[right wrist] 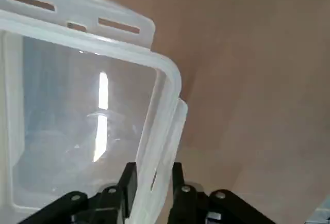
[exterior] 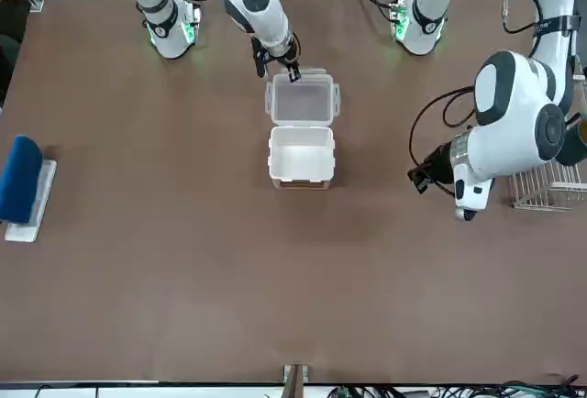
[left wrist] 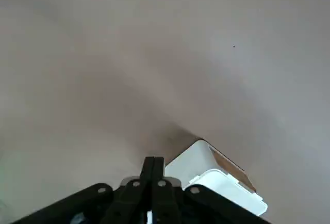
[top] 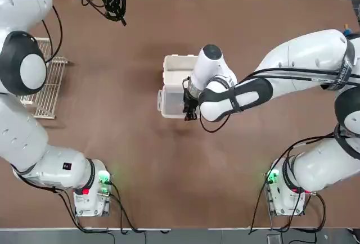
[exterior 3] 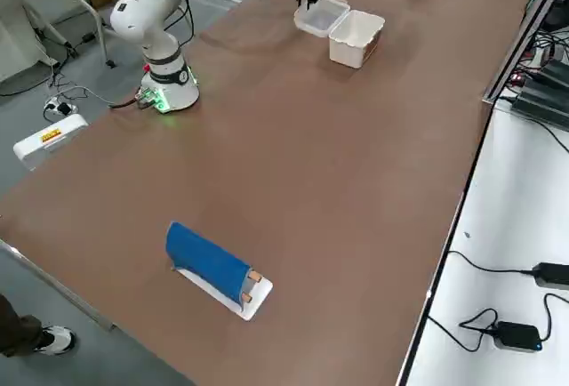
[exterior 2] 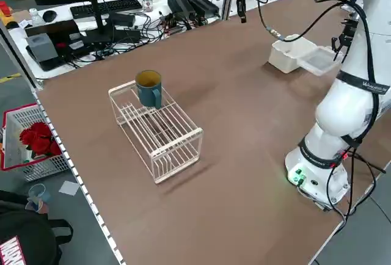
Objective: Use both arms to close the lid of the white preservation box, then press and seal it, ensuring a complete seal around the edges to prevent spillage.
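Lid (right wrist: 77, 110) translucent, rounded, seemingly in right gripper (right wrist: 154, 180)

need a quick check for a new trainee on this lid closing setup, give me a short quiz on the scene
1. True or false: the lid is already shut on the white preservation box.
2. Which gripper is at the lid's rim? A: the left. B: the right. C: neither.
3. What sits on top of the wire rack?

Key
1. False: the lid lies open and flat beside the box.
2. B: the right gripper is at the rim; the left gripper hangs far off over the table.
3. A blue mug.
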